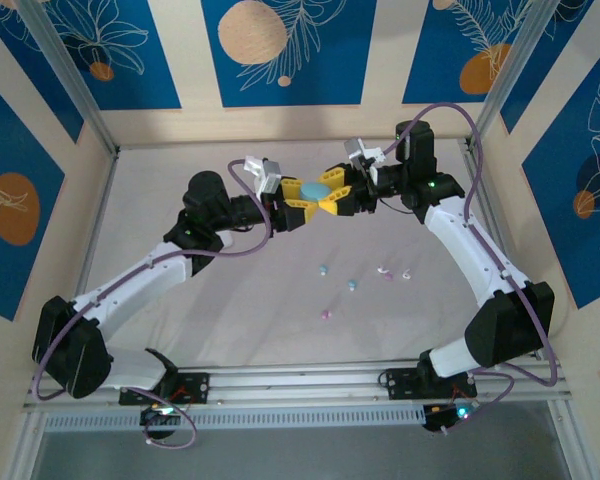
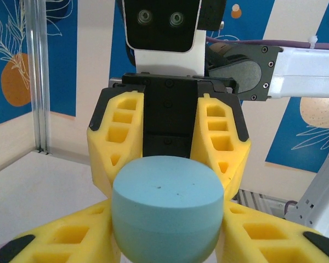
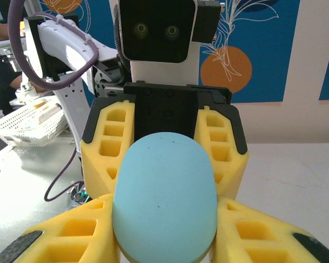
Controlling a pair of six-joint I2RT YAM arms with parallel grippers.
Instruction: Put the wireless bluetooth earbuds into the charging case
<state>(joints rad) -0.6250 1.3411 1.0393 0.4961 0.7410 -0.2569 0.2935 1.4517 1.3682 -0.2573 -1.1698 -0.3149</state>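
1. Holding the pale blue charging case up in the air, the two claws are meeting over the far half of the table, about midway between its left and right edges.
2. The left gripper is squeezing the case from one side. In its own wrist view, its yellow fingers are pressing against the case.
3. The right gripper is clamping the same case from the other side, with its fingers hugging the rounded shell.
4. The case is looking shut. A thin seam is running around it, and no gap is showing.
5. The earbuds are lying loose near the middle of the table, a little toward the near edge and well apart from both claws. None is sitting in the case yet.
6. The step in hand is probably getting the lid open while both claws are gripping.
7. Things that could be going wrong from here:
   - The shell is smooth and round, so it may be slipping out if one claw is pulling harder than the other.
   - If it is falling, it may be landing on the tiny buds and knocking them toward an edge.
   - Squeezing across the seam may be keeping the lid pinned shut.
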